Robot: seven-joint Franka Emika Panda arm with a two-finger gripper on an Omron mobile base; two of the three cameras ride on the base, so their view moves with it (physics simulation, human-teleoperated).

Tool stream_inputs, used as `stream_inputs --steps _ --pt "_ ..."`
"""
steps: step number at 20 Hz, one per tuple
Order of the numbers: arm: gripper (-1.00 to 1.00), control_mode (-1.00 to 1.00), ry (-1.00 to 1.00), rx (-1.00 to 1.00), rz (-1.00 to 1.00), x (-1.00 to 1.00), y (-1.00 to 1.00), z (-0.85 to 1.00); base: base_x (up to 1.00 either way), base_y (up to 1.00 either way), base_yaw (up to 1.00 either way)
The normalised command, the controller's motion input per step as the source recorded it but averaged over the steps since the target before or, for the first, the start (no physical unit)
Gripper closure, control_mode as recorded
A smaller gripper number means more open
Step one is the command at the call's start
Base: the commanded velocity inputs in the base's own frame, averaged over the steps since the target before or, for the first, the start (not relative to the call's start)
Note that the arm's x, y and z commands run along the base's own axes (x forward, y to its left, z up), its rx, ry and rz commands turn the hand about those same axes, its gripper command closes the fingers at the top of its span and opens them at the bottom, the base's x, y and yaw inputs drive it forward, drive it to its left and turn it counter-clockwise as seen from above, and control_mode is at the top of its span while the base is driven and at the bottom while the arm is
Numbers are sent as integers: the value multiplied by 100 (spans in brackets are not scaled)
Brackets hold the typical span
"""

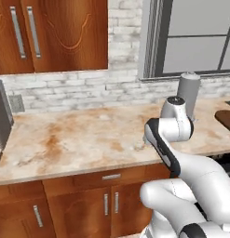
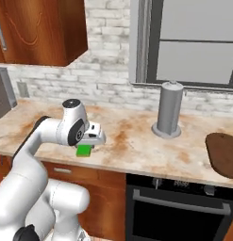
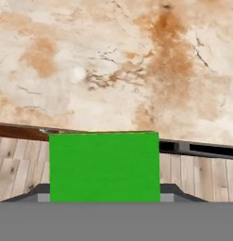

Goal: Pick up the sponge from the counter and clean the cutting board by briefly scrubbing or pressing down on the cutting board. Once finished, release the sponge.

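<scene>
- The end effector [image 2: 86, 149] is clamped on the sponge [image 2: 84, 150], which hangs green beneath the hand well above the counter [image 2: 137, 146], near its front edge.
- In the hand view the sponge [image 3: 104, 167] sits between the finger tips, with the marbled counter [image 3: 118, 66] beyond it.
- The cutting board [image 2: 224, 154] lies well apart from the end effector, far to its right on the counter.
- A grey cylindrical canister [image 2: 169, 110] stands between the end effector and the board, further back toward the wall.
</scene>
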Motion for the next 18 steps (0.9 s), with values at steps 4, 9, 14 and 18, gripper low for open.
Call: stream_inputs --steps 4,9,14,18 --pt "100 100 0 0 0 0 0 0 20 -100 0" --pt "100 100 0 0 0 0 0 0 48 -98 -10" --pt "100 100 0 0 0 0 0 0 67 -93 -15" --pt "100 100 0 0 0 0 0 0 44 -91 -17"
